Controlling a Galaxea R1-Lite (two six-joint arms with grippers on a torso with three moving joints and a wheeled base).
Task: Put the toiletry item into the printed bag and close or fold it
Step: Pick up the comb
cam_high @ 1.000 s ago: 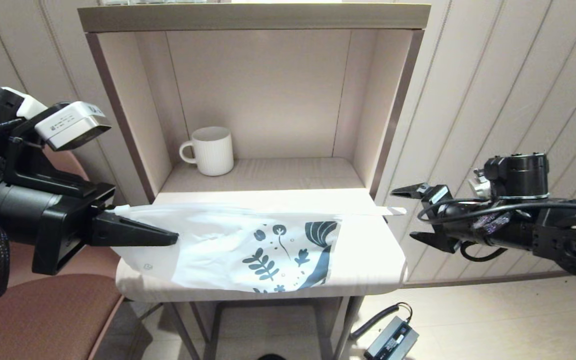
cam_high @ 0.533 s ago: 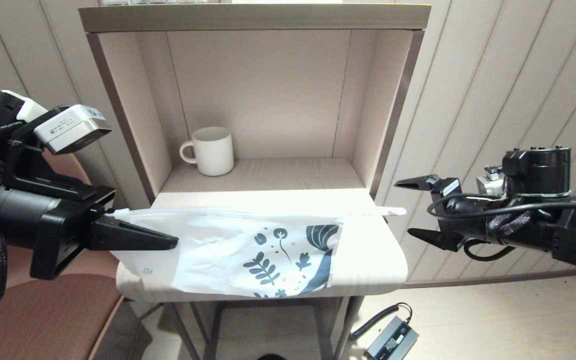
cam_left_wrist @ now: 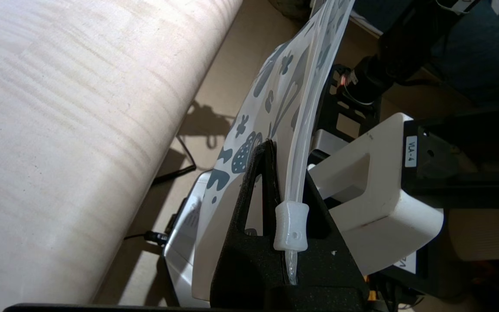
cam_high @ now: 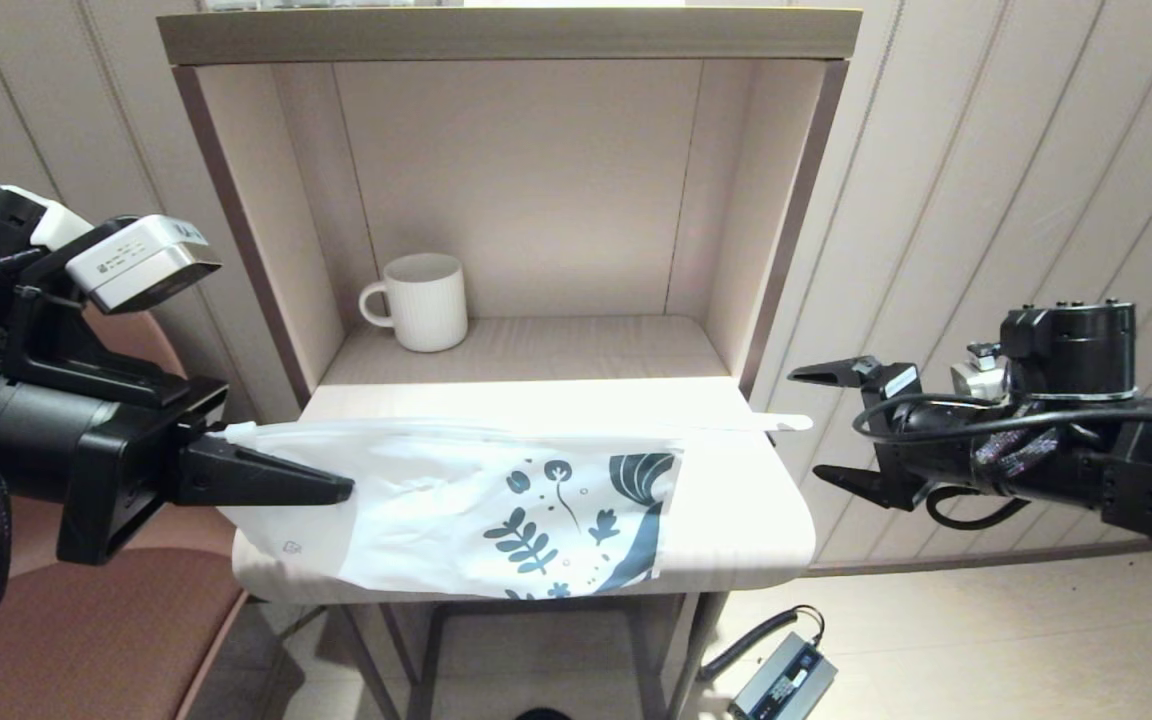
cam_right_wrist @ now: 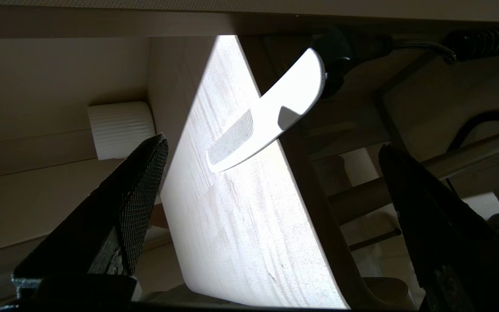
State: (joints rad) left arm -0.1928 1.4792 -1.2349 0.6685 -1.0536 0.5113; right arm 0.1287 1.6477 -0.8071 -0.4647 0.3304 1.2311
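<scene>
the left gripper is clamped on the plain end of the bag, which hangs in front of the table. the comb lies at the table's right edge, its handle overhanging. the right gripper hovers just beside that handle, jaws wide apart, touching nothing.

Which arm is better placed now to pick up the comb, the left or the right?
The right. Its pincer is open, empty and beside the comb, whose handle overhangs the table edge on that side. The left pincer is shut on the bag at the far end.
</scene>
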